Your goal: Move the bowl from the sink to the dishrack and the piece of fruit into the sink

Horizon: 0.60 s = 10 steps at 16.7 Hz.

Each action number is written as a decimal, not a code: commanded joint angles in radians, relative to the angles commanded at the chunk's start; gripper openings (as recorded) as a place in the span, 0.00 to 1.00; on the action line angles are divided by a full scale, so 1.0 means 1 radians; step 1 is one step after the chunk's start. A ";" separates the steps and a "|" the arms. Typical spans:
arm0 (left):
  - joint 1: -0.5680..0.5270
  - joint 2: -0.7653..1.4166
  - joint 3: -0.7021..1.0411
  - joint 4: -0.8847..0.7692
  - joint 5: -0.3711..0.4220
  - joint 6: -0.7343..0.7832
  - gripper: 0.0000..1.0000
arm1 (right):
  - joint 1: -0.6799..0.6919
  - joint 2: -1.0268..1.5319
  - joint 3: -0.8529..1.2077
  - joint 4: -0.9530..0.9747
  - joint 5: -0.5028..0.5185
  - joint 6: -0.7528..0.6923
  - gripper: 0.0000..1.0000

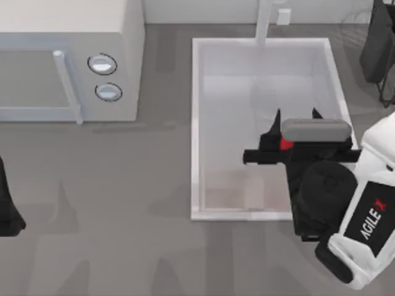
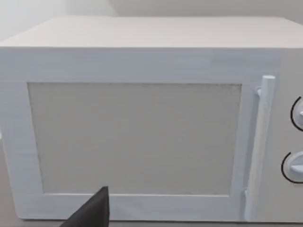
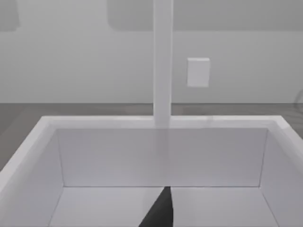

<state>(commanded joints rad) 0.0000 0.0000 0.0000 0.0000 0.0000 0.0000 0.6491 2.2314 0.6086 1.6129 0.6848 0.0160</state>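
Our right gripper [image 1: 296, 117] hangs over the sink [image 1: 196, 123], fingers spread apart; a red patch under the wrist may be the fruit [image 1: 286, 143], grip uncertain. Left arm [image 1: 7, 206] parked at left. We judge the fruit step in hand; next, withdrawal.

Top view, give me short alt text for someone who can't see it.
The right arm's hand reaches over the white sink at the table's right, with a bit of red showing beneath the wrist. A white microwave sits at upper left, and the left arm is parked at the left edge.
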 joint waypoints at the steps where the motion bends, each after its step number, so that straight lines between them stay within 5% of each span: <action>1: 0.000 0.000 0.000 0.000 0.000 0.000 1.00 | 0.000 0.000 0.000 0.000 0.000 0.000 0.83; 4: 0.000 0.000 0.000 0.000 0.000 0.000 1.00 | 0.000 0.000 0.000 0.000 0.000 0.000 1.00; 10: 0.000 0.000 0.000 0.000 0.000 0.000 1.00 | 0.000 0.000 0.000 0.000 0.000 0.000 1.00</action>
<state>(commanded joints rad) 0.0000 0.0000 0.0000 0.0000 0.0000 0.0000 0.6491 2.2314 0.6086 1.6129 0.6848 0.0160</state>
